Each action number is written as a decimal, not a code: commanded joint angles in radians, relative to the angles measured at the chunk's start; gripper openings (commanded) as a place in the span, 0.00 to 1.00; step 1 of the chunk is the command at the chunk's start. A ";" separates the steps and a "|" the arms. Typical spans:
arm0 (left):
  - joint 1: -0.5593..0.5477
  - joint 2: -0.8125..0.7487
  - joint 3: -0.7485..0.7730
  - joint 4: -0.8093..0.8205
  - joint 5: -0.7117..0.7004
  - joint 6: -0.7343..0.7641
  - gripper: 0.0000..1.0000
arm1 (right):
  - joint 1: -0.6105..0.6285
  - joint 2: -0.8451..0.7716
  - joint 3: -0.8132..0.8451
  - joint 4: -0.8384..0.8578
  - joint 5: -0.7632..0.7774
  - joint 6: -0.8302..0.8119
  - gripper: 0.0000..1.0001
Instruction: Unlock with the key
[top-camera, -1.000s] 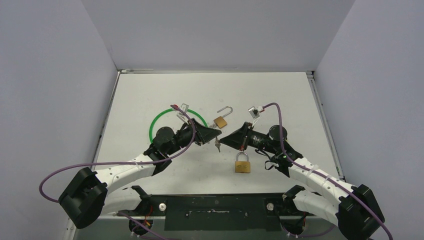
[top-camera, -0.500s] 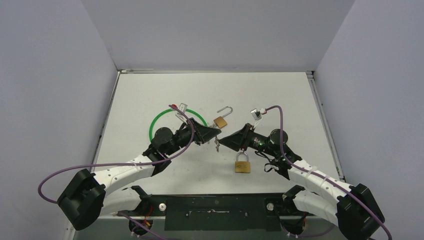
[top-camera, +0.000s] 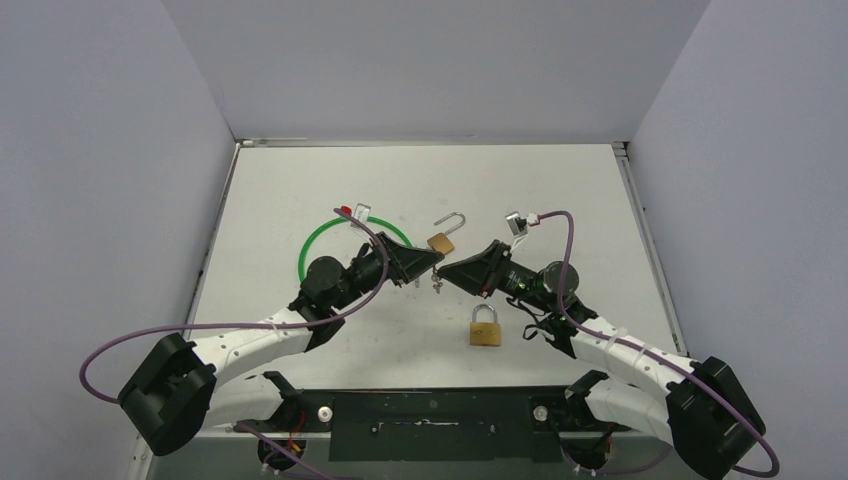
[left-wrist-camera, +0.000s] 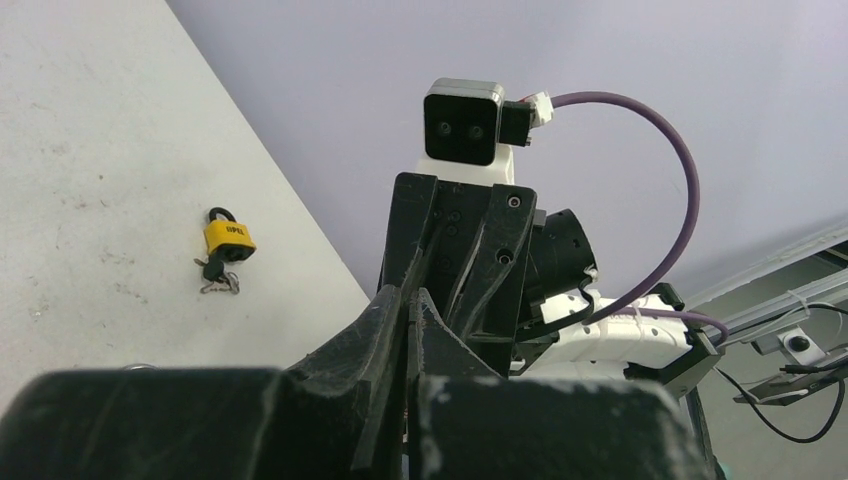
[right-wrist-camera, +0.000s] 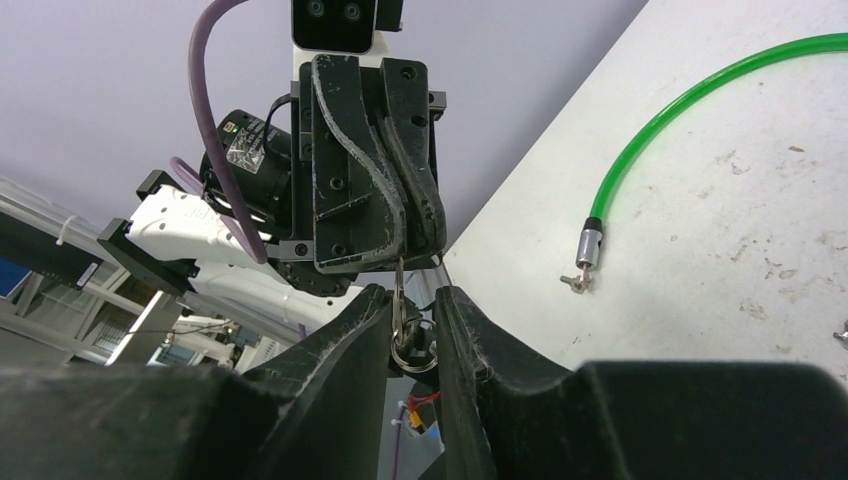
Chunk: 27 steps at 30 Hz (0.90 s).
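Note:
My left gripper (top-camera: 435, 263) is shut on a small silver key (right-wrist-camera: 399, 282), whose blade comes out of its closed fingertips in the right wrist view. The key ring (right-wrist-camera: 405, 352) and a dark second key hang below it. My right gripper (right-wrist-camera: 413, 305) faces the left one tip to tip, its jaws narrowly apart with the ring filling the gap between them. The bunch of keys (top-camera: 435, 284) dangles above the table. A brass padlock (top-camera: 441, 243) with its shackle swung open lies just beyond the tips. Another padlock (top-camera: 485, 330), with its shackle closed, lies nearer the arms.
A green cable loop (top-camera: 310, 250) lies on the table left of centre, and its metal end (right-wrist-camera: 588, 245) shows in the right wrist view. In the left wrist view a yellow padlock (left-wrist-camera: 229, 236) with keys under it lies on the table.
The right gripper opened, moved in toward the left fingertips, and narrowed around the key ring. Both tips drifted slightly toward the open padlock. The left gripper stayed shut.

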 joint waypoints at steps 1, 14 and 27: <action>-0.007 0.008 0.008 0.121 0.003 -0.016 0.00 | 0.020 0.017 0.008 0.132 0.013 0.011 0.25; -0.010 -0.007 0.006 0.122 -0.016 0.006 0.00 | 0.030 -0.005 -0.066 0.263 0.059 0.072 0.23; -0.015 -0.004 0.000 0.136 -0.016 -0.001 0.00 | 0.037 0.019 -0.028 0.249 0.052 0.067 0.16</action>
